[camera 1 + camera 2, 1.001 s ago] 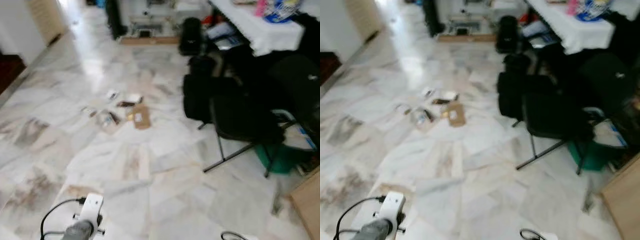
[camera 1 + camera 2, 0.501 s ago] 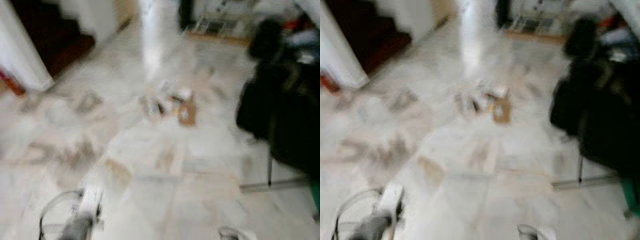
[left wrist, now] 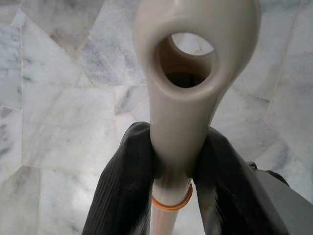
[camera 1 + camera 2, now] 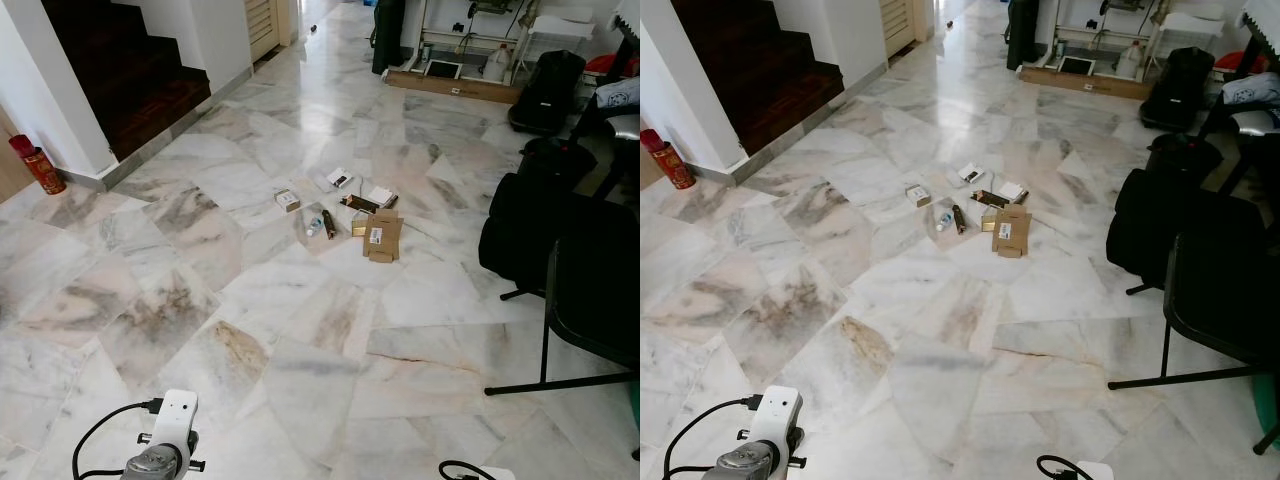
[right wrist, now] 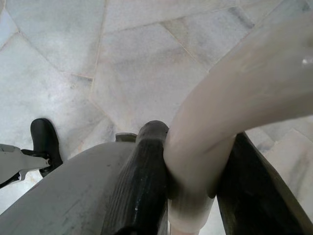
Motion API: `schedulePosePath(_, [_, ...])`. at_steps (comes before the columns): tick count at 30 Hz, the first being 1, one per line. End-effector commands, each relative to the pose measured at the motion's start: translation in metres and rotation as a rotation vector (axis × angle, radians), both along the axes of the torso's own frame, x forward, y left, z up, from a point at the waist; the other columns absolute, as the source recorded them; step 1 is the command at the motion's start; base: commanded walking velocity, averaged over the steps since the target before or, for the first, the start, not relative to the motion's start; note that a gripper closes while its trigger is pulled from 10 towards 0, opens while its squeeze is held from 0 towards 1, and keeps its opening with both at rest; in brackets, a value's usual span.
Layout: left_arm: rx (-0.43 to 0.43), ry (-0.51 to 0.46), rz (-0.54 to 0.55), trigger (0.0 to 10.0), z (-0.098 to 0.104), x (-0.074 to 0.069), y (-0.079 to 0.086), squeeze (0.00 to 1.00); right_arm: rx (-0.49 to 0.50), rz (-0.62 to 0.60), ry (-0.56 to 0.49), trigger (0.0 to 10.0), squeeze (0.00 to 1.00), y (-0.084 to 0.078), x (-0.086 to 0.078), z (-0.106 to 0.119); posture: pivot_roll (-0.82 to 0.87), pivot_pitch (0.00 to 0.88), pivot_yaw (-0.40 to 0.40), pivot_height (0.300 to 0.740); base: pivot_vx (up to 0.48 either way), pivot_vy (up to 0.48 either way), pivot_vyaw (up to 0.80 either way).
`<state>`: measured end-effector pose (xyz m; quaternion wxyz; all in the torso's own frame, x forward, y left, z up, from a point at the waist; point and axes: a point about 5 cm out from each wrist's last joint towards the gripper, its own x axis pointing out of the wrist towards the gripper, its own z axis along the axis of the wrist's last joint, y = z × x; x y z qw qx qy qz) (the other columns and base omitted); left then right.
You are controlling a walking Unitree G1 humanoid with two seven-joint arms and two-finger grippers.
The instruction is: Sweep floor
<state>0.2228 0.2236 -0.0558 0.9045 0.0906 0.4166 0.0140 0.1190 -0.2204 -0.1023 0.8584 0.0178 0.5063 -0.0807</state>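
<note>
Beige handles: two, one in each gripper, both cut off by the frame edges so what they belong to cannot be told.
Left gripper [image 3: 171, 191]: its two black fingers [image 3: 124, 186] are clamped on a beige handle [image 3: 183, 93] with a round hanging hole at its end and an orange ring below the grip.
Right gripper [image 5: 190, 181]: both fingers press against a thick curved beige handle [image 5: 234, 112], gripping it above the tiles.
Left arm [image 4: 160, 455]: its white wrist unit with a black cable shows at the bottom edge of the head view.
Marble floor [image 4: 300, 330]: white and grey irregular slabs, running from the robot to the far wall.
Litter: about eight small pieces in one cluster well ahead, among them a flattened cardboard box [image 4: 382, 237], a small box [image 4: 287, 199], a white card [image 4: 380, 195] and a dark stick-like item [image 4: 328, 223]; the rest are too small to name.
Black chair [image 4: 590, 300]: one, right of the litter, partly cut off.
Red extinguisher [image 4: 36, 165]: one, by the dark staircase [image 4: 130, 70] on the left.
Far clutter: black bags and white frames, hard to make out.
</note>
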Motion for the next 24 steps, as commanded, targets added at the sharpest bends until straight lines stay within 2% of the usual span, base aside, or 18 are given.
schedulePosePath(1, [-0.012,0.003,0.028,10.0,0.000,0.000,0.002,0.00,0.019,-0.011,0.020,10.0,0.00,0.004,-0.002,-0.002,0.01,0.036,0.003,0.740,0.247,0.000,0.00])
schedulePosePath(6, [-0.008,-0.002,0.039,10.0,0.001,0.001,0.003,0.00,0.017,0.001,0.023,10.0,0.00,0.004,-0.002,-0.002,0.01,0.050,0.004,0.740,0.260,0.000,0.00])
schedulePosePath(9, [-0.004,-0.001,0.045,10.0,0.001,0.000,0.004,0.00,-0.001,0.043,0.041,10.0,0.00,0.004,-0.005,-0.003,0.01,0.057,0.002,0.740,0.299,0.000,0.69])
schedulePosePath(11, [-0.003,0.001,0.047,10.0,0.000,-0.001,0.004,0.00,0.012,0.018,0.041,10.0,0.00,0.004,-0.008,-0.004,0.01,0.057,0.002,0.740,0.321,0.000,0.71])
schedulePosePath(24, [-0.001,0.007,0.051,10.0,-0.001,-0.004,0.006,0.00,0.021,-0.005,0.052,10.0,0.00,-0.002,-0.017,-0.004,0.01,0.069,-0.004,0.740,0.322,0.000,0.00])
